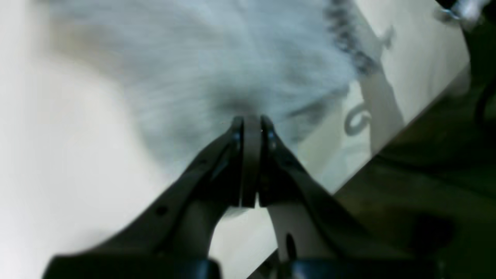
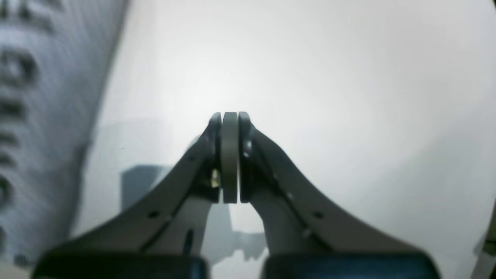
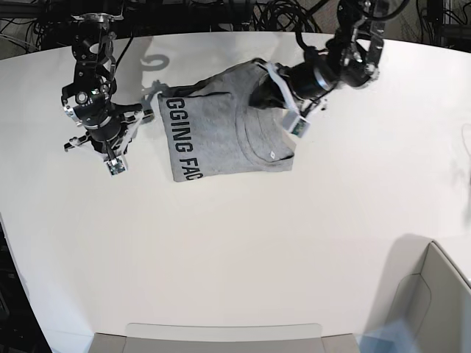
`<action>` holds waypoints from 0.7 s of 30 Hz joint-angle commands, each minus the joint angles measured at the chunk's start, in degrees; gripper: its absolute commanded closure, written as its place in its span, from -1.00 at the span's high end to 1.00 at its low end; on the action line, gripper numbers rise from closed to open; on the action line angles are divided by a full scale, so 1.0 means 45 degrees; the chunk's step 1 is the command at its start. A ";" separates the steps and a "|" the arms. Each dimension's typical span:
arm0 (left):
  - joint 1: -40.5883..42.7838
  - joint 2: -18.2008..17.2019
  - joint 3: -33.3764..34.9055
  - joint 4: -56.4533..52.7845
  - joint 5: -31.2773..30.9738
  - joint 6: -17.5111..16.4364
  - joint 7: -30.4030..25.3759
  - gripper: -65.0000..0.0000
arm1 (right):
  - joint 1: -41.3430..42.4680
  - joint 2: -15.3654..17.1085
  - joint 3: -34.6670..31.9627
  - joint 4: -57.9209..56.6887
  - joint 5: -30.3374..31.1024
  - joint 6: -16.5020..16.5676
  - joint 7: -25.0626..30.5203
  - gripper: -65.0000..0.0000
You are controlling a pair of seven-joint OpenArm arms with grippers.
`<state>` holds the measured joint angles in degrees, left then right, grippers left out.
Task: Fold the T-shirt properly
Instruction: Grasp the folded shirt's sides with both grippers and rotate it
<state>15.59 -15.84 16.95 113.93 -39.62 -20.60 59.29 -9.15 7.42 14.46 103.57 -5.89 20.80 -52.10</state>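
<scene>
The heather-grey T-shirt (image 3: 221,129) lies on the white table, partly folded, with black lettering along its left side and the neckline facing up on the right. My left gripper (image 3: 259,94) is shut on the shirt's far right edge and holds it bunched and raised. In the left wrist view the cloth (image 1: 232,58) is blurred and gathers at the shut gripper (image 1: 252,121). My right gripper (image 3: 115,166) is shut and empty over bare table, left of the shirt. In the right wrist view the gripper (image 2: 230,116) is shut, with the lettered shirt (image 2: 27,116) at the left edge.
The table's edge (image 1: 387,155) runs close to the left gripper, with dark floor beyond. Cables (image 3: 243,15) lie behind the table. A grey box (image 3: 434,294) stands at the front right and a flat tray (image 3: 221,334) at the front edge.
</scene>
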 commanded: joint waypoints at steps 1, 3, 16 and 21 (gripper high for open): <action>-0.0037 -0.0144 0.0600 0.0304 0.0491 -0.0003 -0.0428 -1.00 | 0.0011 0.0217 0.0001 0.0242 0.0401 0.0135 0.0314 -1.00; -0.0037 -0.0300 0.1811 0.0304 0.1409 -0.0003 -0.0643 -1.00 | -0.0263 0.0451 0.0001 0.0223 0.1104 0.0135 0.0314 -1.00; -0.0779 -0.0261 0.2084 -0.2177 0.4633 0.0094 -0.0838 -1.00 | -0.0654 0.0764 -0.1660 0.0164 0.2745 0.0175 0.0295 -1.00; -0.0877 -0.0222 -0.0455 -0.2841 0.4633 0.0094 -0.1385 -1.00 | -0.1044 0.0764 -0.2871 0.0184 0.2745 0.0175 0.0295 -1.00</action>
<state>12.05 -16.58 14.76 100.44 -18.98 -20.32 53.32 -14.09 10.87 1.39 103.46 5.82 21.08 -51.66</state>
